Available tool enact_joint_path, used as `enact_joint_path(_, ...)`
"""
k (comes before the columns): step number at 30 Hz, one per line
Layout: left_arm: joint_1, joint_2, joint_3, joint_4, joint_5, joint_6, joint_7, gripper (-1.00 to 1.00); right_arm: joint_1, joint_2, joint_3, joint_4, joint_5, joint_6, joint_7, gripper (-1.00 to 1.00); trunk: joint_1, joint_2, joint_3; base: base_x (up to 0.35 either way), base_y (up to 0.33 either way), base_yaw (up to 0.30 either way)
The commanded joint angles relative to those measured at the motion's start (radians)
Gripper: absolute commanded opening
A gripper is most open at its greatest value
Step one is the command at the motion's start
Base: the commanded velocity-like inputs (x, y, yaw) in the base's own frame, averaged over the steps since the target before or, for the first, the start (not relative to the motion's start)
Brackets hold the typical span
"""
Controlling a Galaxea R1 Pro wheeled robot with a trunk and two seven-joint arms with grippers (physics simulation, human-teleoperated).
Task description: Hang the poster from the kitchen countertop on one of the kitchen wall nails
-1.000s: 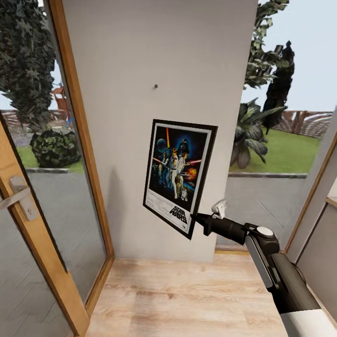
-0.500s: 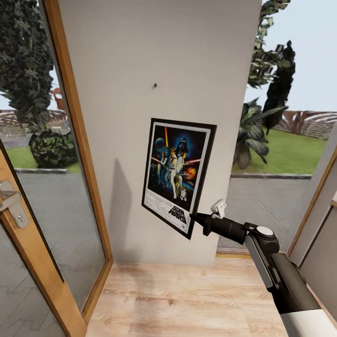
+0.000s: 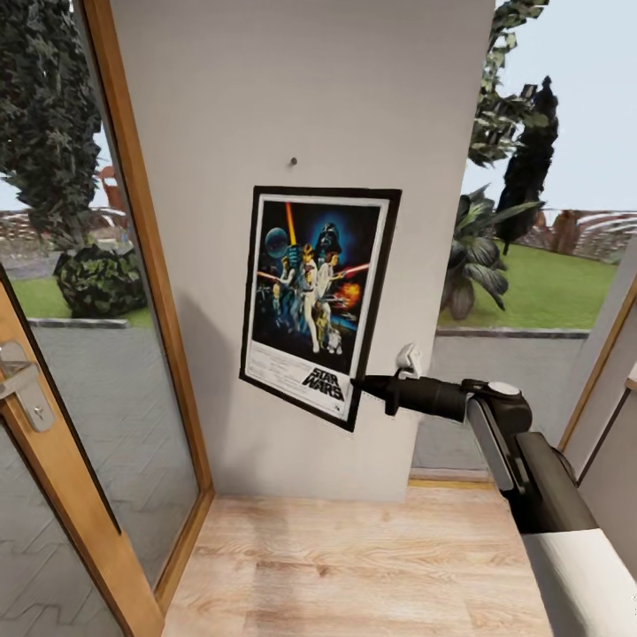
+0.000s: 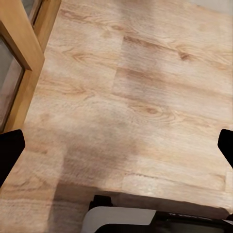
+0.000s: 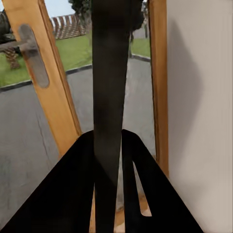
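My right claw (image 3: 361,384) is clamped on the poster's (image 3: 314,296) lower right corner, holding it in the air in front of the wall (image 3: 301,97). Its top edge sits just below the nail (image 3: 293,162). My left claw's (image 4: 116,145) fingers are spread apart.

The right gripper (image 3: 361,382) pinches the lower right edge of the framed Star Wars poster (image 3: 314,292), holding it tilted in the air in front of the light grey wall (image 3: 265,88). The wall nail (image 3: 293,162) sits just above the poster's top edge, and a glass door with a wooden frame (image 3: 141,265) stands left of the poster.
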Motion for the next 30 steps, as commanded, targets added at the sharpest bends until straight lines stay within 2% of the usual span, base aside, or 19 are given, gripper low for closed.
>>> enact_joint_path(1, 0.000, 0.000, 0.002, 0.000, 0.006, 0.000, -0.006, 1.00, -0.015, -0.001, 0.001, 0.000, -0.005, 0.019, 0.009, -1.00, 0.000, -0.001, 0.000, 0.000, 0.000, 0.000)
enact_joint_path(8, 0.000, 0.000, 0.004, 0.005, 0.006, -0.004, -0.006, 1.00, -0.118, -0.004, 0.000, 0.001, -0.003, 0.114, 0.076, -1.00, 0.000, -0.001, 0.000, 0.000, 0.000, 0.000)
enact_joint_path(14, 0.000, 0.000, 0.004, 0.007, 0.006, -0.006, -0.006, 1.00, -0.241, -0.012, 0.000, 0.006, -0.003, 0.215, 0.108, -1.00, 0.000, -0.001, 0.000, 0.000, 0.000, 0.000)
enact_joint_path(15, 0.000, 0.000, 0.004, 0.007, 0.006, -0.006, -0.006, 1.00, -0.300, -0.028, 0.000, 0.017, -0.003, 0.235, 0.152, -1.00, 0.000, -0.001, 0.000, 0.000, 0.000, 0.000)
enact_joint_path(16, 0.000, 0.000, 0.004, 0.007, 0.006, -0.006, -0.006, 1.00, -0.316, -0.034, 0.000, 0.023, -0.003, 0.242, 0.167, -1.00, 0.000, -0.001, 0.000, 0.000, 0.000, 0.000)
enact_joint_path(17, 0.000, 0.000, 0.004, 0.007, 0.006, -0.006, -0.006, 1.00, -0.361, -0.049, 0.000, 0.048, -0.004, 0.260, 0.206, -1.00, 0.000, -0.001, 0.000, 0.000, 0.000, 0.000)
enact_joint_path(18, 0.000, 0.000, 0.004, 0.007, 0.006, -0.006, -0.006, 1.00, -0.430, -0.066, 0.000, 0.117, -0.006, 0.275, 0.247, -1.00, 0.000, -0.001, 0.000, 0.000, 0.000, 0.000)
enact_joint_path(24, 0.000, 0.000, 0.004, 0.007, 0.007, -0.007, -0.006, 1.00, -0.458, -0.071, 0.001, 0.174, -0.010, 0.253, 0.273, -1.00, 0.000, -0.001, 0.000, 0.000, 0.000, 0.000)
enact_joint_path(25, 0.000, 0.000, 0.004, 0.006, 0.008, -0.007, -0.006, 1.00, -0.460, -0.080, 0.002, 0.237, -0.002, 0.191, 0.346, -1.00, 0.000, -0.001, 0.000, 0.000, 0.000, 0.000)
enact_joint_path(30, 0.000, 0.000, 0.004, 0.006, 0.008, -0.006, -0.006, 1.00, -0.460, -0.084, 0.004, 0.269, -0.001, 0.140, 0.361, -1.00, 0.000, -0.001, 0.000, 0.000, 0.000, 0.000)
